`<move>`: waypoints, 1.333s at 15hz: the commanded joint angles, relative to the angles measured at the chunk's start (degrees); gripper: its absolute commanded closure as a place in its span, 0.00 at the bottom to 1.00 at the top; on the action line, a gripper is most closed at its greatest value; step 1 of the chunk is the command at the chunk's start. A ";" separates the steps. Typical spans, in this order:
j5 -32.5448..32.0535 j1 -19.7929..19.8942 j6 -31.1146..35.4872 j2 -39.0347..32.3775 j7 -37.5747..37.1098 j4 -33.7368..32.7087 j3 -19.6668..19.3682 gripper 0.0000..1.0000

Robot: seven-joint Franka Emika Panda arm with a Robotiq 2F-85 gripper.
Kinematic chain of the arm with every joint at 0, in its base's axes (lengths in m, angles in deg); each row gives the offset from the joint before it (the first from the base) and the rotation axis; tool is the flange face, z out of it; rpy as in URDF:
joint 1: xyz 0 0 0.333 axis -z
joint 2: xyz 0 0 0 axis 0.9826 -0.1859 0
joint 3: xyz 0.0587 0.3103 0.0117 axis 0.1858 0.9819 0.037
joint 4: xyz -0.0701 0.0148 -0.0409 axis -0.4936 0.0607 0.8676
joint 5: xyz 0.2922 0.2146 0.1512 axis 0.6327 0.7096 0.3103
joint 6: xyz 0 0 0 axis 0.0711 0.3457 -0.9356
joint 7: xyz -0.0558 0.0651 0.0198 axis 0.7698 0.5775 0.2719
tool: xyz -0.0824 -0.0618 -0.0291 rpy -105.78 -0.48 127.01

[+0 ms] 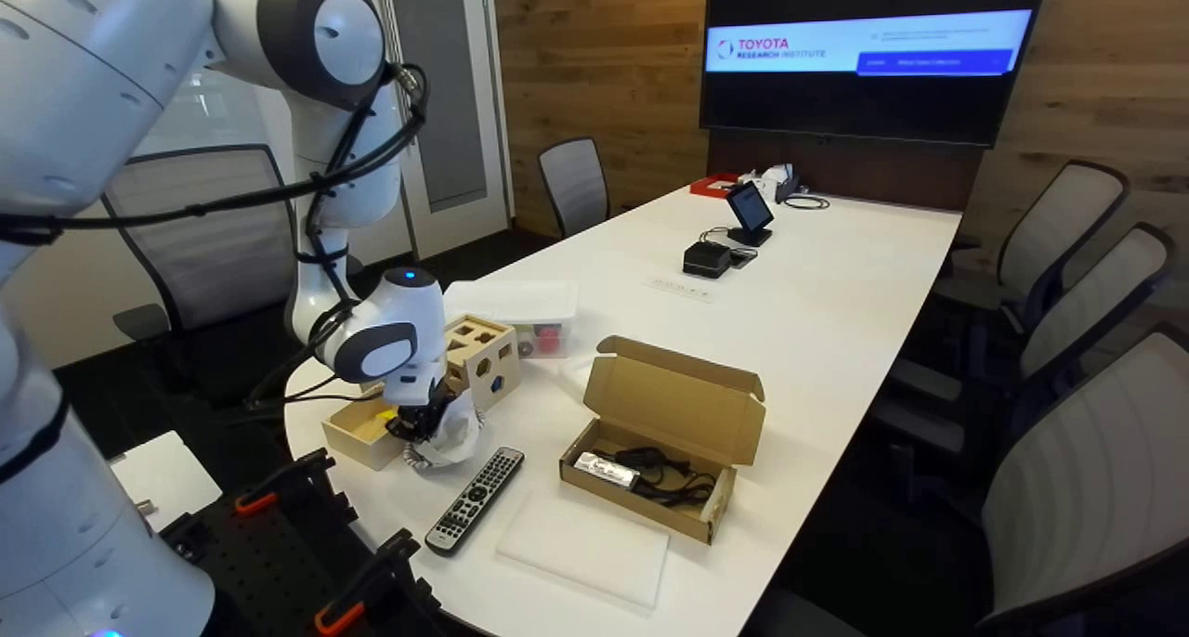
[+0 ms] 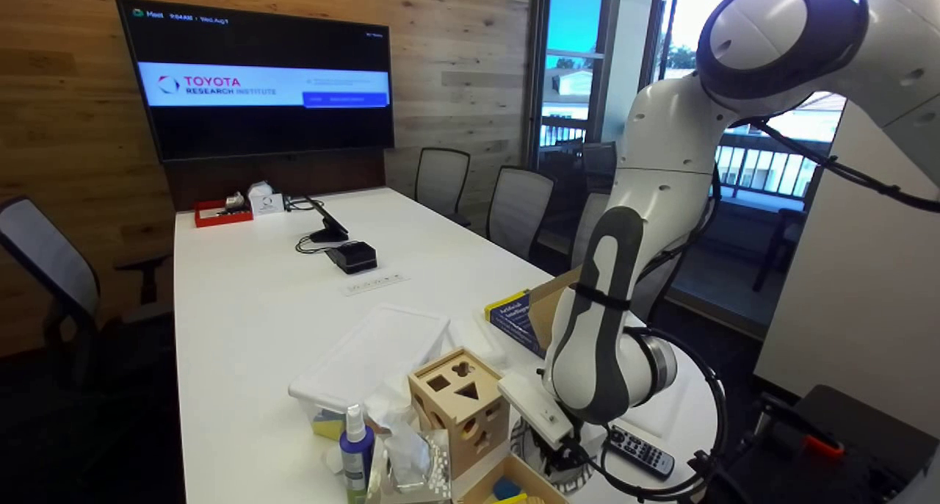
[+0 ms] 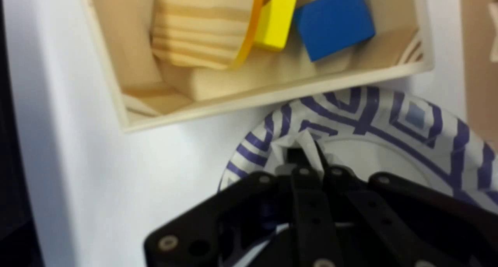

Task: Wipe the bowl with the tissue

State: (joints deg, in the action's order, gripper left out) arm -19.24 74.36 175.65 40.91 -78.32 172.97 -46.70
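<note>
Toward one end edge of the bench (image 1: 817, 293) were one bowl (image 3: 408, 123), one clasped tissue (image 3: 311, 147), one remote (image 1: 476, 500), one cardboard box (image 1: 678, 405), one tan tray (image 1: 358, 444), one holed wooden cube (image 2: 464, 414), one lidded tub (image 2: 374, 350), one tissue box (image 2: 439, 463) and one spray bottle (image 2: 356, 456). Three chairs (image 1: 1096, 298) lined one long edge, two the opposite.

Blocks (image 3: 335, 23) in tray (image 3: 272, 98), bowl (image 3: 447, 152) beside tray, tissue (image 3: 310, 147) between fingers (image 3: 313, 210), over bowl

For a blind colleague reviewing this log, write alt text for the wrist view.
A black claw pinches a white tissue over a white bowl with a purplish-blue rim pattern. Beside it on a white table, a wooden tray holds a blue block, a yellow block and a yellow-edged wooden block.
</note>
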 commanded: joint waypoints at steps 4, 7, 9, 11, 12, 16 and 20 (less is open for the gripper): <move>8.29 -7.53 -14.41 7.47 -2.56 4.39 -8.01 1.00; 6.20 -14.49 -22.33 9.79 -6.25 3.72 -16.00 1.00; 3.21 -18.14 -27.10 11.06 -9.53 3.09 -20.36 1.00; -1.04 -21.00 -31.50 11.31 -13.28 1.37 -23.76 1.00; -3.11 -21.70 -33.14 11.71 -14.88 0.88 -24.40 1.00; -9.88 -22.25 -34.50 9.25 -20.07 -3.40 -25.03 1.00; -13.84 -22.00 -32.59 7.43 -22.15 -6.20 -24.57 1.00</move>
State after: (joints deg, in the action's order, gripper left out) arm -30.39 53.17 142.76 49.77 -97.91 169.09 -70.87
